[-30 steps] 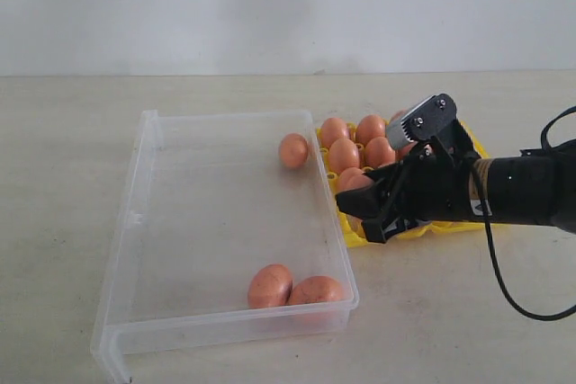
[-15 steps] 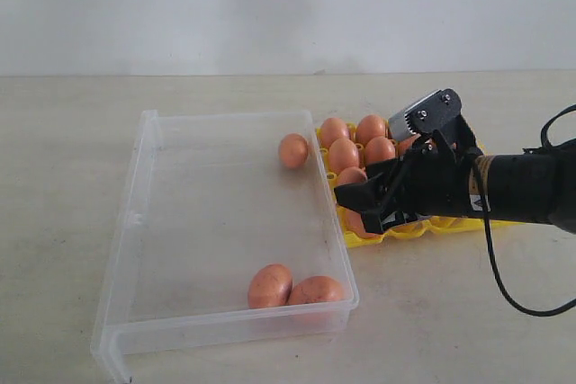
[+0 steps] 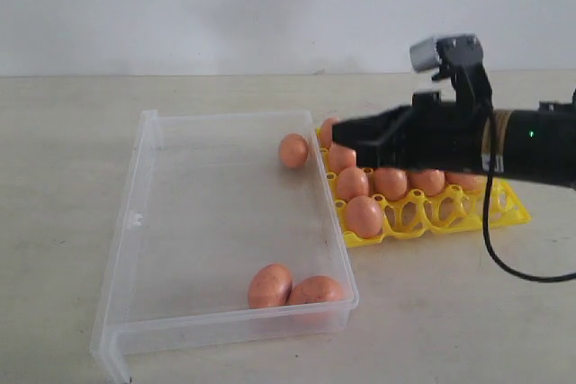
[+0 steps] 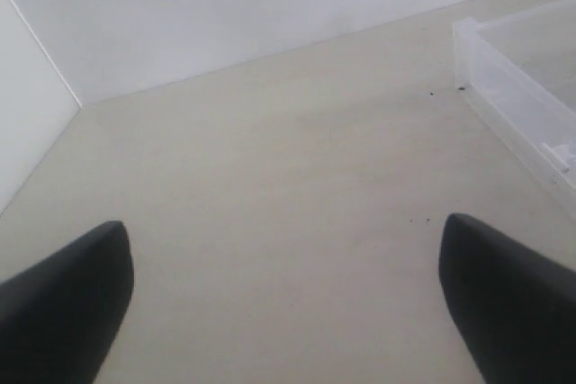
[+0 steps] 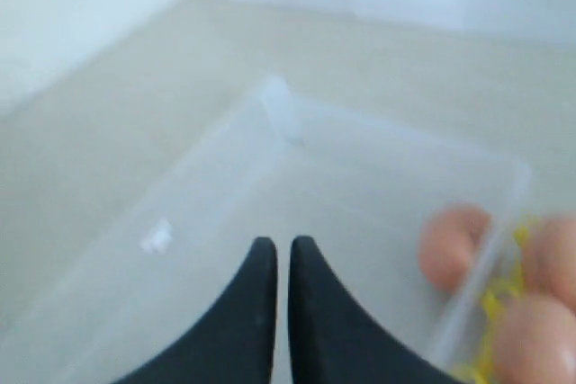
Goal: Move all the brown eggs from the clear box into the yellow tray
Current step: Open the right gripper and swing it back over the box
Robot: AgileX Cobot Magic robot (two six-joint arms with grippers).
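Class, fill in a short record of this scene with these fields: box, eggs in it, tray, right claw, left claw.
box: clear box on the table, holding three brown eggs
far egg: in the corner beside the tray
near eggs: two, side by side at the near wall
yellow tray: right of the box, partly filled; the arm hides some cups
right claw: shut, empty, above the tray
left claw: open, empty

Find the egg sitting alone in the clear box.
In the exterior view, the lone egg lies in the far right corner of the clear box, next to the yellow tray.
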